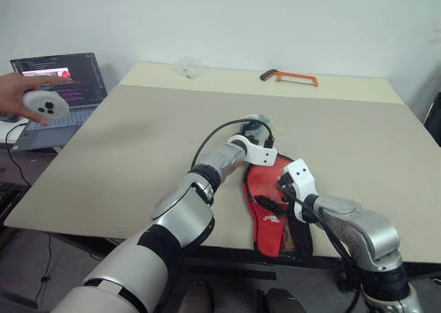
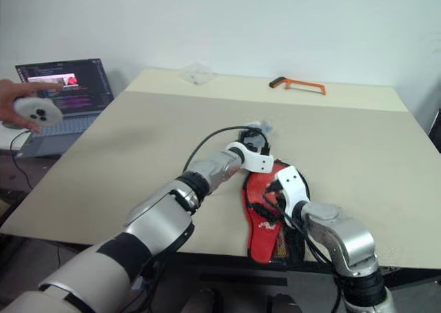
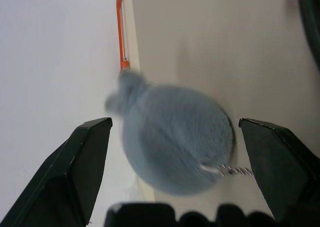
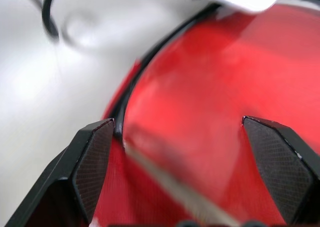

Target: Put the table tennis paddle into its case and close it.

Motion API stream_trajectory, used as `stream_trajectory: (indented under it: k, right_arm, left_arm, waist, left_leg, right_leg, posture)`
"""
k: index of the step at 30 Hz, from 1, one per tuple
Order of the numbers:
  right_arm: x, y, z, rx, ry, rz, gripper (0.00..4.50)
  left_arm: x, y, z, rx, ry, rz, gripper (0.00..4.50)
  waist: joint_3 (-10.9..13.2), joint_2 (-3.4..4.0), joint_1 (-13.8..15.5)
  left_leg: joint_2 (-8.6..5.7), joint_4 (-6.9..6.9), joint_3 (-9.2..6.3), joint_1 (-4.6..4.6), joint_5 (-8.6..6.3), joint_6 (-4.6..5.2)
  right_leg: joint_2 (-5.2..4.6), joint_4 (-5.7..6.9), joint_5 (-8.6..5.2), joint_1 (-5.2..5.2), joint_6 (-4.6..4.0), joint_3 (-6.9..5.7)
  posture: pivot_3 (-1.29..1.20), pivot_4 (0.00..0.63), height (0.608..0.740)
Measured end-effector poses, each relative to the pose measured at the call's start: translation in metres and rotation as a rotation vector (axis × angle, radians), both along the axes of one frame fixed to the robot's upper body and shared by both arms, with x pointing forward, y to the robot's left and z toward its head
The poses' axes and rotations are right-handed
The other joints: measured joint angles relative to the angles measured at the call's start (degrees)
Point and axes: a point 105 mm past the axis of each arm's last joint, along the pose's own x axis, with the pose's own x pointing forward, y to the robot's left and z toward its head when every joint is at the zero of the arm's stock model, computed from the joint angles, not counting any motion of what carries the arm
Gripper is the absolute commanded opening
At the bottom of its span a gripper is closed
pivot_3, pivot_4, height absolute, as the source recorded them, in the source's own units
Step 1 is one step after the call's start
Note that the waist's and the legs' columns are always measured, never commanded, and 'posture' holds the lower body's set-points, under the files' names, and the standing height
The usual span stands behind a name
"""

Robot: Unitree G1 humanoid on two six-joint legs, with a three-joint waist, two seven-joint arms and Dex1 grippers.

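Beige counter (image 1: 138, 154) carrying the case (image 1: 272, 213) at its near edge, a little toward the right corner: red panel with white logo facing up, black trim round the rim, the narrow end with black mesh hanging slightly past the edge. Table tennis paddle not separately made out; red behind a glossy clear window in the right wrist view, but impossible to tell whether paddle face or case fabric.

Left hand (image 3: 172, 152) reaching over the counter just beyond the far end of the case, fingers (image 3: 80, 172) spread wide, gripping nothing. Directly between them, a small grey fluffy ball (image 3: 175, 139) on a thin metal chain, lying on the counter, clear of both fingers.

Right hand (image 4: 175, 172) poised over the case, close above its red surface, fingers (image 4: 92, 162) likewise wide apart and empty; black edging of the case curving past one fingertip.

Orange-framed hacksaw (image 1: 289, 77) lying near the far edge, toward the right corner, well apart from the case. Something small and clear (image 1: 189, 67) near the far edge toward the left corner, too faint to identify.

Off the left edge, an open laptop (image 1: 58, 85) on a lower surface, and a person's hand (image 1: 21, 96) holding a white round controller (image 1: 45, 105).
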Motion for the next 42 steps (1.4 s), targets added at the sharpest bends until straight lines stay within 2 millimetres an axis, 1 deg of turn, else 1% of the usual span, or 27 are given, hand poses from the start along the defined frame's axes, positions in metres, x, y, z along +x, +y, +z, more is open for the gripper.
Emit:
stream_trajectory:
  k: [2,7,9,12,15,20,23,25,27,29,31,33,34,36,38,41,42]
  right_arm:
    - [0.01,0.002,0.003,0.033,0.005,-0.038,4.5]
    - [0.032,-0.006,0.0,-0.005,-0.041,-0.143,4.5]
    - [0.038,-0.006,-0.001,-0.009,-0.053,-0.173,4.5]
    - [0.043,-0.006,-0.003,-0.035,-0.072,-0.193,4.5]
    - [0.043,-0.005,-0.004,-0.058,-0.081,-0.192,4.5]
    - [0.043,-0.005,-0.006,-0.074,-0.08,-0.202,4.5]
    - [0.043,-0.005,-0.004,-0.061,-0.08,-0.199,4.5]
    - [0.042,-0.01,-0.001,-0.044,-0.07,-0.184,4.5]
    - [0.039,-0.022,0.004,-0.057,-0.063,-0.165,4.5]
    - [0.039,-0.036,0.013,-0.063,-0.066,-0.165,4.5]
    - [0.04,-0.051,0.035,-0.064,-0.108,-0.155,4.5]
    - [0.042,-0.064,0.057,-0.061,-0.162,-0.163,4.5]
    - [0.043,-0.065,0.065,-0.049,-0.178,-0.155,4.5]
    - [0.048,-0.063,0.075,-0.022,-0.189,-0.129,4.5]
    - [0.055,-0.064,0.083,-0.007,-0.205,-0.126,4.5]
    - [0.074,-0.068,0.09,0.01,-0.221,-0.153,4.5]
    - [0.08,-0.07,0.093,0.009,-0.233,-0.166,4.5]
  left_arm:
    - [0.0,-0.002,0.003,-0.003,-0.007,-0.007,4.44]
    - [0.0,-0.003,0.003,-0.003,-0.008,-0.006,4.44]
    - [0.0,-0.003,0.003,-0.003,-0.006,-0.007,4.44]
    - [0.001,0.001,0.002,-0.008,0.014,0.019,4.44]
    - [0.005,0.009,0.006,-0.118,0.079,0.073,4.44]
    - [0.013,0.037,0.012,-0.375,0.25,0.183,4.44]
    - [0.015,0.05,0.016,-0.463,0.33,0.198,4.44]
    - [0.013,0.053,0.02,-0.537,0.435,0.161,4.44]
    - [0.009,0.059,0.029,-0.607,0.537,0.105,4.44]
    - [0.005,0.069,0.034,-0.654,0.613,0.067,4.44]
    - [-0.003,0.08,0.036,-0.696,0.712,0.012,4.44]
    - [-0.011,0.083,0.034,-0.732,0.805,-0.037,4.44]
    - [-0.017,0.082,0.033,-0.752,0.858,-0.067,4.44]
    - [-0.031,0.077,0.026,-0.765,0.955,-0.137,4.44]
    - [-0.045,0.068,0.012,-0.768,1.042,-0.174,4.44]
    - [-0.067,0.047,-0.009,-0.789,1.134,-0.213,4.44]
    - [-0.075,0.037,-0.016,-0.792,1.166,-0.225,4.44]
  waist:
    - [0.0,0.0,-0.04]
    - [0.01,0.0,-0.13]
    - [0.01,0.0,-0.16]
    - [0.01,0.0,-0.23]
    - [0.01,0.0,-0.24]
    - [0.0,0.0,-0.25]
    - [0.0,0.0,-0.23]
    - [0.01,0.0,-0.21]
    - [0.04,0.03,-0.23]
    - [0.06,0.07,-0.29]
    - [0.11,0.15,-0.35]
    - [0.11,0.15,-0.35]
    - [0.11,0.15,-0.37]
    - [0.11,0.16,-0.53]
    - [0.11,0.17,-0.6]
    - [0.12,0.18,-0.73]
    - [0.12,0.18,-0.6]
  left_leg:
    - [-0.04,0.1,0.06,-0.21,0.01,0.01]
    - [-0.05,0.1,0.02,-0.16,0.01,0.0]
    - [-0.05,0.12,0.03,-0.15,0.01,0.0]
    - [-0.05,0.14,0.03,-0.13,0.01,0.0]
    - [-0.05,0.13,0.01,-0.1,0.02,0.0]
    - [-0.05,0.14,-0.03,-0.07,0.04,0.01]
    - [-0.05,0.14,-0.03,-0.07,0.04,0.02]
    - [-0.05,0.14,-0.03,-0.09,0.05,0.02]
    - [-0.05,0.13,-0.01,-0.12,0.06,0.02]
    - [-0.04,0.11,-0.01,-0.12,0.06,0.03]
    - [-0.02,0.07,-0.03,-0.12,0.06,0.03]
    - [0.0,0.03,-0.09,-0.12,0.05,0.03]
    - [0.01,0.03,-0.11,-0.12,0.05,0.04]
    - [0.01,-0.01,-0.08,-0.11,0.05,0.04]
    - [0.02,0.03,-0.11,-0.12,0.06,0.05]
    - [0.02,0.1,-0.1,-0.11,0.06,0.05]
    - [0.01,0.12,-0.12,-0.12,0.07,0.06]
  right_leg:
    - [-0.01,0.37,0.01,-0.33,-0.03,0.11]
    - [0.03,0.61,-0.08,-0.39,-0.14,0.06]
    - [0.03,0.63,-0.08,-0.38,-0.13,0.07]
    - [0.03,0.65,-0.09,-0.38,-0.11,0.07]
    - [0.04,0.67,-0.1,-0.37,-0.1,0.08]
    - [0.06,0.68,-0.07,-0.34,-0.14,0.06]
    - [0.06,0.68,-0.07,-0.32,-0.14,0.06]
    - [0.05,0.67,-0.06,-0.33,-0.16,0.04]
    - [0.05,0.66,-0.06,-0.36,-0.16,0.06]
    - [0.05,0.66,-0.09,-0.37,-0.21,0.06]
    - [0.05,0.68,-0.12,-0.39,-0.27,0.04]
    - [0.07,0.68,-0.15,-0.37,-0.32,-0.05]
    - [0.08,0.69,-0.16,-0.37,-0.34,-0.06]
    - [0.08,0.7,-0.17,-0.37,-0.35,-0.02]
    - [0.08,0.71,-0.16,-0.36,-0.35,-0.05]
    - [0.07,0.75,-0.16,-0.34,-0.34,-0.02]
    - [0.07,0.76,-0.15,-0.34,-0.34,-0.05]
  posture:
    - [0.0,0.15,0.74]
    - [0.0,0.15,0.74]
    - [0.0,0.15,0.74]
    - [0.0,0.15,0.74]
    - [0.0,0.15,0.74]
    - [0.0,0.15,0.74]
    - [0.0,0.15,0.74]
    - [0.0,0.15,0.74]
    - [0.0,0.15,0.74]
    - [0.0,0.15,0.74]
    - [0.0,0.15,0.74]
    - [0.0,0.15,0.74]
    - [0.0,0.15,0.74]
    - [0.0,0.15,0.74]
    - [0.0,0.15,0.74]
    - [0.0,0.15,0.74]
    - [0.0,0.15,0.74]
